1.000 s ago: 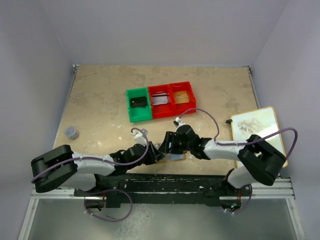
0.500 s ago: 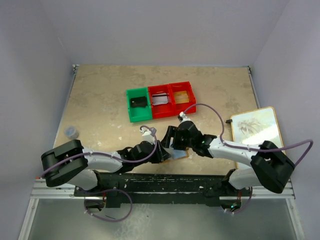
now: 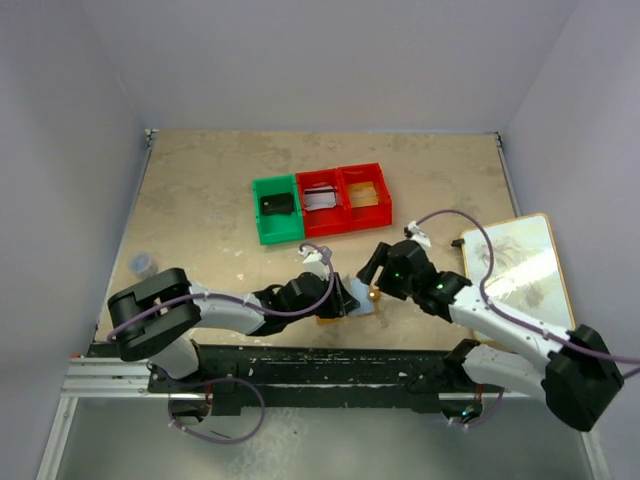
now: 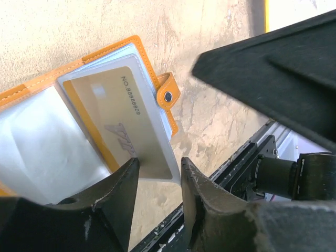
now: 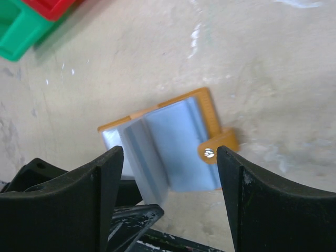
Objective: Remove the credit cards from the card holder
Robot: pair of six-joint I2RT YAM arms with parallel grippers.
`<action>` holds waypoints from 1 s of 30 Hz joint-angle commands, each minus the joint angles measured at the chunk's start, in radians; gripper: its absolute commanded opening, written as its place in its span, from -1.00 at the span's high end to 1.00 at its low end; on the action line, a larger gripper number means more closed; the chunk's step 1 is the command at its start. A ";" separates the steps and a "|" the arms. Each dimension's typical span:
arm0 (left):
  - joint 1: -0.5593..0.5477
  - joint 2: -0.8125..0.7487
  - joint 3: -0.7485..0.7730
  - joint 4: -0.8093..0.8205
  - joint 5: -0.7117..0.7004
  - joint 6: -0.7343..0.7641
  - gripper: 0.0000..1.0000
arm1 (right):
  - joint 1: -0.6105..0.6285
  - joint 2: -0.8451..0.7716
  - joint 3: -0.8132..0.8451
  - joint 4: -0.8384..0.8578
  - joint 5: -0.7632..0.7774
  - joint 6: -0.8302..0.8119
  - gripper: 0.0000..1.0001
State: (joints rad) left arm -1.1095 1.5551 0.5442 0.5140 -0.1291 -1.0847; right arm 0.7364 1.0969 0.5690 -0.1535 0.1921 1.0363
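**Beige table, pale walls: holder open near the front rail, gold card in its sleeve**

Speckled beige table (image 3: 200, 200), lavender walls on three sides. The card holder (image 5: 178, 136) lies open at the near edge, centre, orange shell down and blue-grey pockets up, its tab clasp (image 4: 168, 96) pointing right.

A gold credit card (image 4: 118, 126) sits inside a clear sleeve of the holder.

Left gripper (image 4: 159, 165) comes in low from the left. Its fingers stand a narrow gap apart with the sleeve's near corner in that gap; can't tell whether they actually pinch it. In the right wrist view one leaf stands lifted off the rest.

Right gripper (image 5: 168, 157) hangs over the holder, fingers spread wide and holding nothing.

Far centre is a row of bins: the green bin (image 3: 262, 232) holds a black card (image 3: 277, 204), the middle red bin (image 3: 325, 230) a pale card (image 3: 321, 200), and the right red bin (image 3: 366, 222) a gold-tan one (image 3: 363, 197). A white tan-edged board (image 3: 520, 265) lies at the right.
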 commanded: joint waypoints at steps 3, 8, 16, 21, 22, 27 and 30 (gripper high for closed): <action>-0.010 -0.029 0.060 -0.017 0.018 0.081 0.14 | -0.059 -0.166 -0.110 -0.024 -0.033 0.019 -0.49; -0.011 -0.138 0.121 -0.220 -0.099 0.163 -0.04 | -0.061 -0.180 -0.197 0.043 -0.120 0.066 -0.49; 0.001 -0.044 0.196 -0.271 -0.107 0.191 -0.08 | -0.061 -0.250 -0.261 0.012 -0.102 0.155 -0.48; 0.050 -0.094 0.209 -0.347 -0.176 0.232 -0.13 | -0.061 -0.321 -0.285 0.010 -0.139 0.158 -0.47; 0.066 -0.092 0.219 -0.370 -0.172 0.248 -0.13 | -0.061 -0.333 -0.284 -0.024 -0.130 0.169 -0.47; 0.121 -0.092 0.211 -0.390 -0.145 0.276 -0.13 | -0.061 -0.438 -0.308 0.055 -0.150 0.111 -0.39; 0.144 -0.081 0.206 -0.370 -0.135 0.289 -0.13 | -0.061 -0.399 -0.354 0.266 -0.292 0.068 -0.35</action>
State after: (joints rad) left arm -0.9855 1.4940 0.7242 0.1299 -0.2665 -0.8440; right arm 0.6792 0.6762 0.2512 -0.1192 0.0338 1.1614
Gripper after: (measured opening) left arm 0.565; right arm 0.683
